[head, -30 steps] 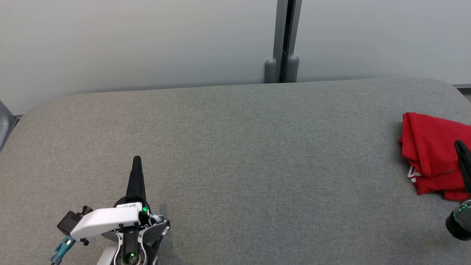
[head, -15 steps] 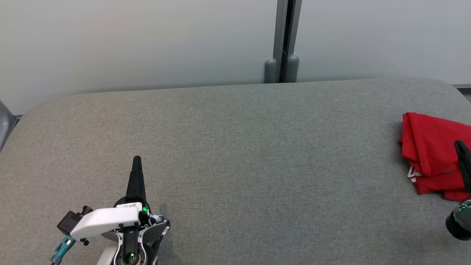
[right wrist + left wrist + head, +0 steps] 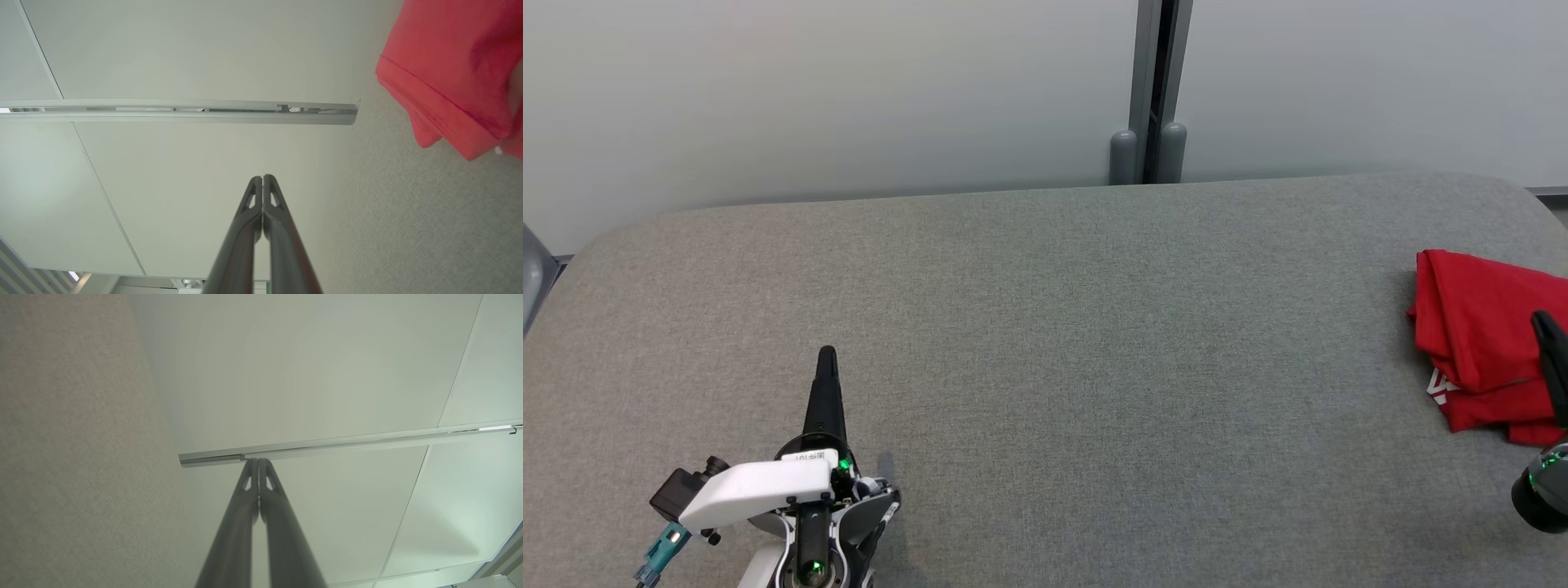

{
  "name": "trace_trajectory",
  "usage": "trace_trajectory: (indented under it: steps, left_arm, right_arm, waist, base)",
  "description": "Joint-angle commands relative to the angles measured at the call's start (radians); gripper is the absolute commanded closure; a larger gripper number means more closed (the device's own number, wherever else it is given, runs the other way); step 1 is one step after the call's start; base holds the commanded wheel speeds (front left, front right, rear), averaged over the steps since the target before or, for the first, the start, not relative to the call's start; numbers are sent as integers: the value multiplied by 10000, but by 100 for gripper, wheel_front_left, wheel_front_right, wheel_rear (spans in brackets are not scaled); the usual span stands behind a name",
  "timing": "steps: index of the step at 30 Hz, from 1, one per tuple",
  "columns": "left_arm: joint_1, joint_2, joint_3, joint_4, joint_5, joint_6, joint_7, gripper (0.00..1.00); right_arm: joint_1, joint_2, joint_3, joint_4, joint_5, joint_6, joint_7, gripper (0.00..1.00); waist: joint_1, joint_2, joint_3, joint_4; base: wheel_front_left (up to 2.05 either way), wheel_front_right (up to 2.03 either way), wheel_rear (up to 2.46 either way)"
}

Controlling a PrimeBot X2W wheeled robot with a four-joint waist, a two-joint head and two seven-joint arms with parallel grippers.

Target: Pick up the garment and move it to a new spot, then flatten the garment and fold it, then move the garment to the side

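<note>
The garment (image 3: 1486, 327) is red cloth with a bit of white print, lying folded at the far right of the grey table (image 3: 1045, 327). Its hemmed edge (image 3: 449, 73) fills the upper right of the right wrist view. My right gripper (image 3: 1545, 325) stands at the right edge of the head view, its dark tip over the garment's near right part; its fingers (image 3: 263, 179) are pressed together, shut on nothing. My left gripper (image 3: 827, 357) stands over the table's lower left, far from the garment, fingers (image 3: 258, 462) shut and empty.
A pale wall with a grey vertical post (image 3: 1152, 90) runs behind the table's far edge. The wide grey cloth surface between the two grippers is bare. A dark object (image 3: 529, 269) peeks in at the left edge.
</note>
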Motion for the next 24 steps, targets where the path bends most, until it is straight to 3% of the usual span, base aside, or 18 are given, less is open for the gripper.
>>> trace_trajectory:
  steps: [1, 24]
  left_arm:
    - [-177, 36, 11, 5, -19, -48, -13, 100]
    - [-177, 36, 11, 3, -20, -48, -13, 100]
  right_arm:
    - [-40, -77, -15, 8, 27, 4, -12, 100]
    - [-35, -82, -2, 7, 33, 4, -23, 100]
  waist:
    - [0, -1, 0, 0]
    - [0, -1, 0, 0]
  base:
    - [0, 0, 0]
    - [0, 0, 0]
